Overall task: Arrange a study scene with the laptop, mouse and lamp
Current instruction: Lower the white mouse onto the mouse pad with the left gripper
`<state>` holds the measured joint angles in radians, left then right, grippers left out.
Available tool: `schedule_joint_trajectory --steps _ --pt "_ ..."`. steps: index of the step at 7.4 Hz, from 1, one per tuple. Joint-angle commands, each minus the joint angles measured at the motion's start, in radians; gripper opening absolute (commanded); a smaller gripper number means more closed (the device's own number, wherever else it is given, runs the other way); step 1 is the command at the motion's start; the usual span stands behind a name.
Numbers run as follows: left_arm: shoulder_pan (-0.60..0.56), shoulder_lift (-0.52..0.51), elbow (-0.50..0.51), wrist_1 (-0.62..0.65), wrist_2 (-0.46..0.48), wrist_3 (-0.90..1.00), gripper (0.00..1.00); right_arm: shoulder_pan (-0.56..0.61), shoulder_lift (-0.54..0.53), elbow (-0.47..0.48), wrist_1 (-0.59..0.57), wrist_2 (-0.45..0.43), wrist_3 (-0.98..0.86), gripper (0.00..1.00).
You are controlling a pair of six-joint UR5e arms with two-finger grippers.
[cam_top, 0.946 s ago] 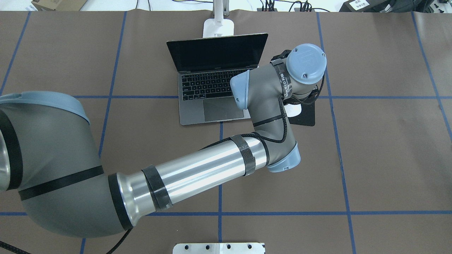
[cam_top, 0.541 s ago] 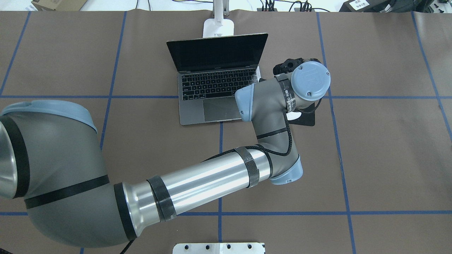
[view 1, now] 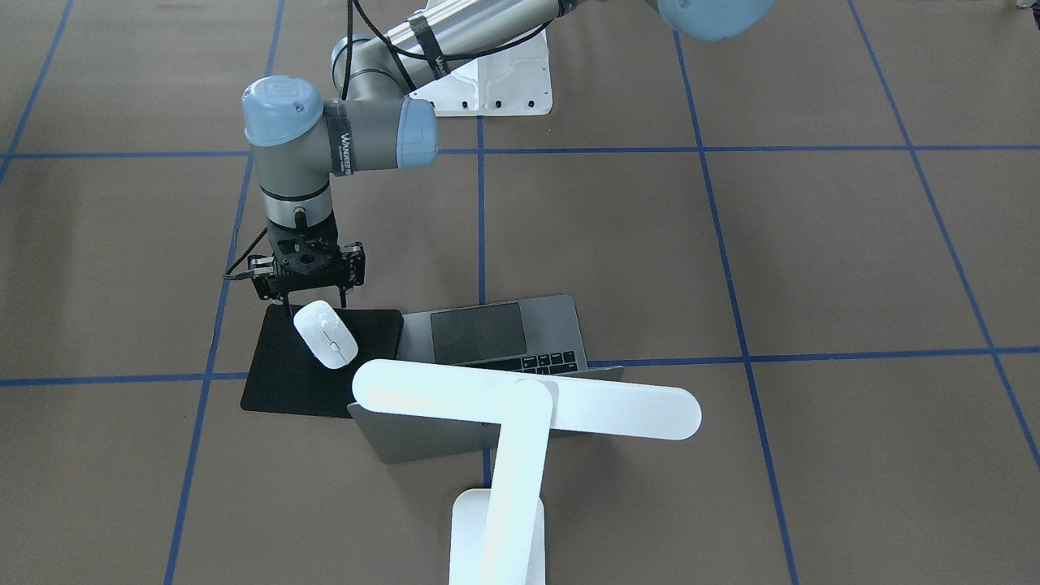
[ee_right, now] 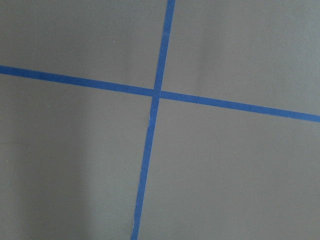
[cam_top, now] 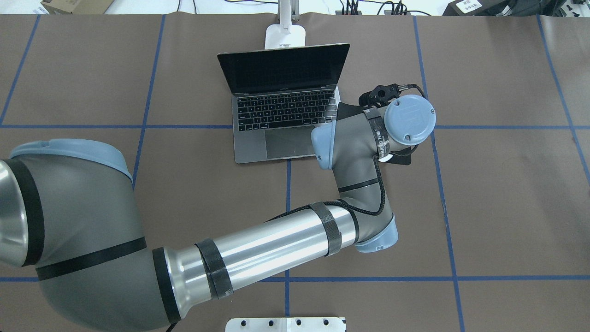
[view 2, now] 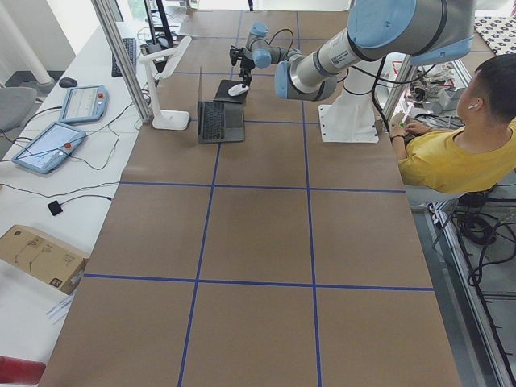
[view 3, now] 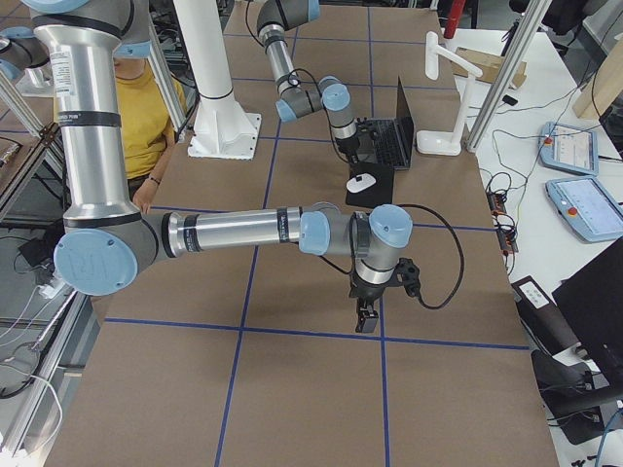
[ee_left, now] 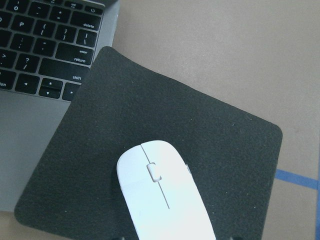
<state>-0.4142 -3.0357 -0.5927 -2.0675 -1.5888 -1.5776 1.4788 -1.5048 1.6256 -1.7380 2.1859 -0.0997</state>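
Note:
The open grey laptop [cam_top: 281, 110] sits at the far middle of the table. The white lamp stands behind it, its base [cam_top: 286, 37] at the far edge and its bar head [view 1: 528, 406] over the lid. The white mouse [view 1: 325, 335] lies on a black mat [view 1: 284, 382] beside the laptop, free of any grip. My left gripper [view 1: 315, 304] hangs open just above the mouse's end nearest the robot. In the left wrist view the mouse [ee_left: 165, 195] fills the bottom centre. My right gripper [view 3: 367, 316] points down at bare table, seen only from the side, so I cannot tell its state.
The white robot pedestal [view 1: 504, 81] stands at the robot's side of the table. A person in yellow [view 2: 451, 153] sits by it. Control tablets [view 2: 48, 145] lie on a side bench. Blue tape lines [ee_right: 155, 92] grid the brown table cover.
The left wrist has drifted back toward the robot, now covering more of the mat and mouse from overhead. Laptop and lamp have not moved.

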Motion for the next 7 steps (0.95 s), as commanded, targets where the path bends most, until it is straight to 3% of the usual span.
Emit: schedule_joint_trajectory --steps 1,3,5,6,7 --pt "0.002 -0.002 -0.006 -0.017 -0.002 -0.001 0.8 0.0 0.003 -0.001 0.0 0.0 0.0 1.0" --pt "0.002 0.001 -0.024 -0.016 -0.016 0.008 0.99 0.0 0.006 -0.006 0.002 0.0 -0.002 1.0" --pt "-0.003 0.02 -0.086 0.007 -0.078 0.066 1.0 0.0 0.012 -0.007 0.002 -0.002 -0.002 1.0" --pt "-0.008 0.058 -0.178 0.083 -0.094 0.12 1.0 0.0 0.012 -0.007 0.002 -0.002 -0.002 1.0" --pt "-0.03 0.12 -0.314 0.204 -0.176 0.163 1.0 0.0 0.014 -0.007 0.002 -0.002 -0.002 1.0"
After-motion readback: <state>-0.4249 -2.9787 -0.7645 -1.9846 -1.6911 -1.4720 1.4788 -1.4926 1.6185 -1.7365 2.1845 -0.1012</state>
